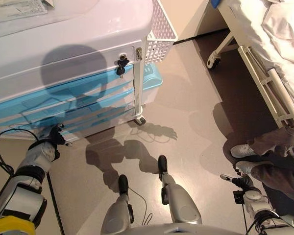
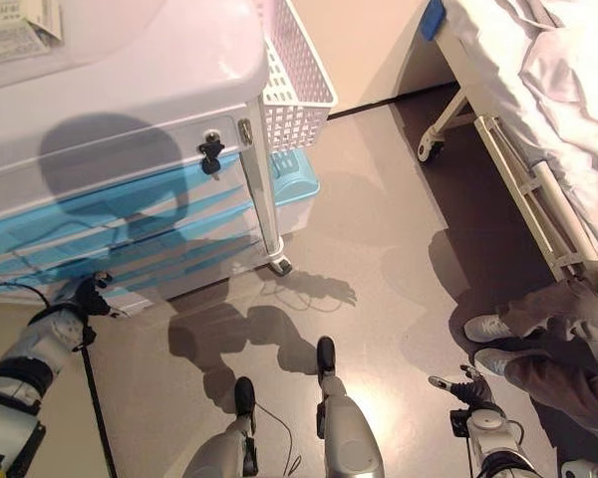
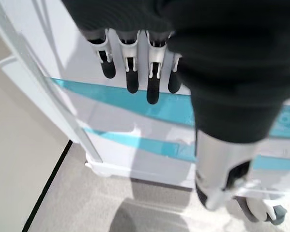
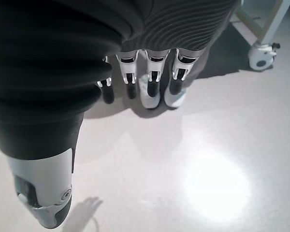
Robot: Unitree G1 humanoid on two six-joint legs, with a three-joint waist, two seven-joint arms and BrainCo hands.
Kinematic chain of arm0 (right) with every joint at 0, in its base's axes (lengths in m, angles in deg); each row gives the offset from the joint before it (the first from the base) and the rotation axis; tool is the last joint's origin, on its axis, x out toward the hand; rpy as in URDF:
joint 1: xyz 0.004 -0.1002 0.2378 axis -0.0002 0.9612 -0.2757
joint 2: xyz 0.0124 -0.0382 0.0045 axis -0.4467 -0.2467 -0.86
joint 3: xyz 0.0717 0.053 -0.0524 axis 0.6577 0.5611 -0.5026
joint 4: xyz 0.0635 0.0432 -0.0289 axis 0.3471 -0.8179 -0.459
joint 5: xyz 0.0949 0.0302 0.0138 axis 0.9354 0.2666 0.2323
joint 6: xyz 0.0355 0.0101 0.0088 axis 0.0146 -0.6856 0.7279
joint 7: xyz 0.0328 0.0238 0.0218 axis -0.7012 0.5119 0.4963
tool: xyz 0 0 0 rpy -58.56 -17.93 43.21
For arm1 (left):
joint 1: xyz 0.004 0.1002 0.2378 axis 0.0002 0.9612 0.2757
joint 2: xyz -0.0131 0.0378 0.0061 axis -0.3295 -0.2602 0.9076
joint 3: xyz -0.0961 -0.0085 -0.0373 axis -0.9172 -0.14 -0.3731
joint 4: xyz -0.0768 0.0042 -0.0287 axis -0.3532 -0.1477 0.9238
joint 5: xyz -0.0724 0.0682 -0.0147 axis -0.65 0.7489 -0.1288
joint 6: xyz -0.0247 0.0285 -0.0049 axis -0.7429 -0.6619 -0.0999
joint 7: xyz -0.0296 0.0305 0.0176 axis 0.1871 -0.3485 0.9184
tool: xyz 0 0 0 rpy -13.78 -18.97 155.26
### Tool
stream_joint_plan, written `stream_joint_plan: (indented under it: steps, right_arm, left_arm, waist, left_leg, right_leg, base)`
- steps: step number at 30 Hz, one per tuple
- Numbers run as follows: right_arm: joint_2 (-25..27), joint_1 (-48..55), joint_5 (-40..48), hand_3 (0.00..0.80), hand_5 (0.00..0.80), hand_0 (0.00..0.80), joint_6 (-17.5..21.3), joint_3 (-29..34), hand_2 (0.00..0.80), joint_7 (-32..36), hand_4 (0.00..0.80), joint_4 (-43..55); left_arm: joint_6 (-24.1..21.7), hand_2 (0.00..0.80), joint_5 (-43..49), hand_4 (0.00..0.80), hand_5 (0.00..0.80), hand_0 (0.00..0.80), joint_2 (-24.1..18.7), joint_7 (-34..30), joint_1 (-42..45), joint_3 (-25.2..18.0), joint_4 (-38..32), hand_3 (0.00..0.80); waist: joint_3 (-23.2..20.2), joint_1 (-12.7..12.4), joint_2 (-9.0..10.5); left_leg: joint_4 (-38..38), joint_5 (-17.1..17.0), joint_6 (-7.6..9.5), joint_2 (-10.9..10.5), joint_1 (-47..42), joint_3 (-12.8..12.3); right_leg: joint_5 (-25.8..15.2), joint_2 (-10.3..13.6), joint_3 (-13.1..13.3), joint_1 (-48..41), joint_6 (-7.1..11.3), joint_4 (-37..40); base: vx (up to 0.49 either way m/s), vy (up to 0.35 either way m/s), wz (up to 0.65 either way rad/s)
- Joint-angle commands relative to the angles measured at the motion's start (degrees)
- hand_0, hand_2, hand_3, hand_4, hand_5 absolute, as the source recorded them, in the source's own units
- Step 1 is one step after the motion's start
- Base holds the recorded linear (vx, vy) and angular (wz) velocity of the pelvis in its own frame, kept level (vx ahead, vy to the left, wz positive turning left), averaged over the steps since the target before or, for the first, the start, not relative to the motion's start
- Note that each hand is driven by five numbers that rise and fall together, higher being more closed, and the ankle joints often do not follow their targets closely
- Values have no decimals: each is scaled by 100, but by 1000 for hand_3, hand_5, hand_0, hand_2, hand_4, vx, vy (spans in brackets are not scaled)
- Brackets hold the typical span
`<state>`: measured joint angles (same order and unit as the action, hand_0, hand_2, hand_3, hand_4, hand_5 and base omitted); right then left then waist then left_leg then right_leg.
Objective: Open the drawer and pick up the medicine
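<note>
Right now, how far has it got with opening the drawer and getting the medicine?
Barely begun. The cart's blue drawers all look closed and no medicine is in hand. The left hand is down by the lowest drawers, fingers straight, gripping nothing. The right hand hangs over the floor, empty. Opening and picking remain.

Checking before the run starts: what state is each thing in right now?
White medical cart with blue drawer fronts: all drawers shut.
Keys in the cart's lock: inserted, hanging.
White mesh basket on the cart's side: contents not visible.
Left hand: open, near the lower drawers, holding nothing.
Right hand: open, over the floor, empty.
</note>
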<state>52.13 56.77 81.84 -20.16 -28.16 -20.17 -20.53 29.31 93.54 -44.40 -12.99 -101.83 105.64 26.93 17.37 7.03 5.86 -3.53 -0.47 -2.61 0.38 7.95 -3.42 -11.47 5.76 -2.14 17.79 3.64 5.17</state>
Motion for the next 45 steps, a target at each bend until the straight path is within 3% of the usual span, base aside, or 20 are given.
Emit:
stream_joint_plan:
  steps: [1, 10, 19, 29, 37, 42, 45]
  right_arm:
    - [162, -25, 200, 0, 0, 0, 160, -208, 0, 29, 0, 121]
    - [72, -28, 216, 0, 0, 0, 185, -304, 0, 55, 0, 74]
    - [24, 94, 110, 0, 0, 0, 131, -305, 0, 83, 0, 100]
    - [25, 244, -139, 0, 0, 0, -70, -95, 0, 151, 0, -463]
    - [18, 342, -332, 0, 0, 0, -245, 122, 0, 236, 0, -895]
    - [15, 363, -477, 0, 0, 0, -333, 219, 0, 280, 0, -1161]
    - [0, 398, -493, 0, 0, 0, -341, 248, 0, 293, 0, -1251]
  left_arm:
    - [-64, 0, -115, 0, 0, 0, -525, 299, -716, -64, -14, 0]
    - [-73, 0, -133, 0, 0, 0, -513, 351, -822, -43, -66, 0]
    - [-65, 0, -333, 0, 0, 0, -279, 326, -354, -448, -94, 0]
    - [-108, 0, -894, 0, 0, 0, 287, 120, 664, -1166, 32, 0]
    - [-143, 0, -1417, 0, 0, 0, 1025, -98, 1835, -1807, 63, 0]
    - [-114, 0, -1783, 0, 0, 0, 1740, -303, 2429, -2152, 740, 0]
    - [-114, 0, -1932, 0, 0, 0, 1926, -363, 2568, -2289, 945, 0]
  waist:
    - [-177, 80, -33]
    - [-196, 62, -18]
    - [-278, 28, -34]
    - [-835, -54, -171]
    - [-1386, -116, -388]
    - [-1717, -183, -479]
    - [-1782, -197, -499]
  left_leg:
    - [509, -142, 142, -67, 767, 376]
    - [496, -140, 129, -61, 762, 413]
    - [479, -103, 121, -77, 615, 404]
    - [236, -18, 117, -110, -22, 430]
    - [71, 39, 129, -106, -543, 422]
    - [34, 66, 139, -117, -766, 436]
    - [18, 58, 136, -110, -813, 451]
  right_leg:
    - [226, 89, -73, -20, 525, -345]
    - [246, 93, -67, -28, 523, -349]
    - [273, 78, -58, -145, 510, -351]
    - [463, 40, -136, -705, 474, -326]
    - [623, 25, -180, -1222, 450, -253]
    - [690, 15, -207, -1489, 442, -199]
    - [707, 17, -233, -1551, 439, -195]
  base:
    - [0, 0, 0]
    - [0, 0, 0]
    - [0, 0, 0]
    - [50, -16, -1]
    - [54, -13, 1]
    - [0, 0, 0]
    - [0, 0, 0]
